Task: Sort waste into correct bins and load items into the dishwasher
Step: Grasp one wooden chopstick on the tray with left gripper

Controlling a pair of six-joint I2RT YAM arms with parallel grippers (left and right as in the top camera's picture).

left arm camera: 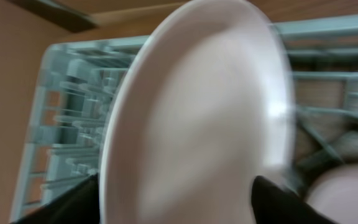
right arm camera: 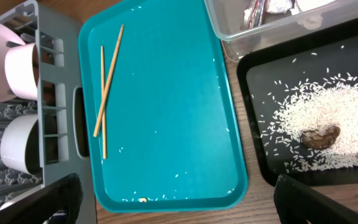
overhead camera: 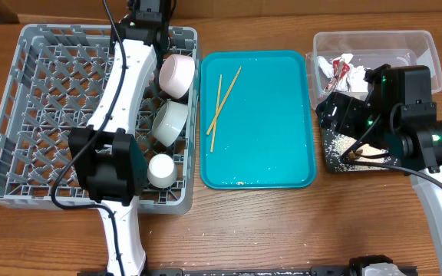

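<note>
The pale pink plate (left arm camera: 191, 112) fills the left wrist view, blurred, standing in the grey dish rack (overhead camera: 29, 115) between the spread fingers of my left gripper (left arm camera: 176, 208). A pale pink bowl, a white bowl (overhead camera: 176, 74) (overhead camera: 169, 121) and the cup (overhead camera: 160, 170) sit in the rack's right side. The chopsticks (overhead camera: 221, 103) lie crossed on the teal tray (overhead camera: 275, 130). My right gripper (right arm camera: 179, 205) is open and empty by that tray's right edge. Rice (right arm camera: 328, 118) and the brown lump (right arm camera: 321, 137) lie in the black tray (right arm camera: 253, 124). Wrapper (overhead camera: 336, 70) and tissue (overhead camera: 345, 58) are in the clear tub (overhead camera: 405, 42).
My left arm (overhead camera: 125, 84) stretches across the rack from the front edge to the back. A few rice grains and a small crumb (right arm camera: 143, 200) lie at the teal tray's front edge. My right arm (overhead camera: 405, 115) covers most of the black tray.
</note>
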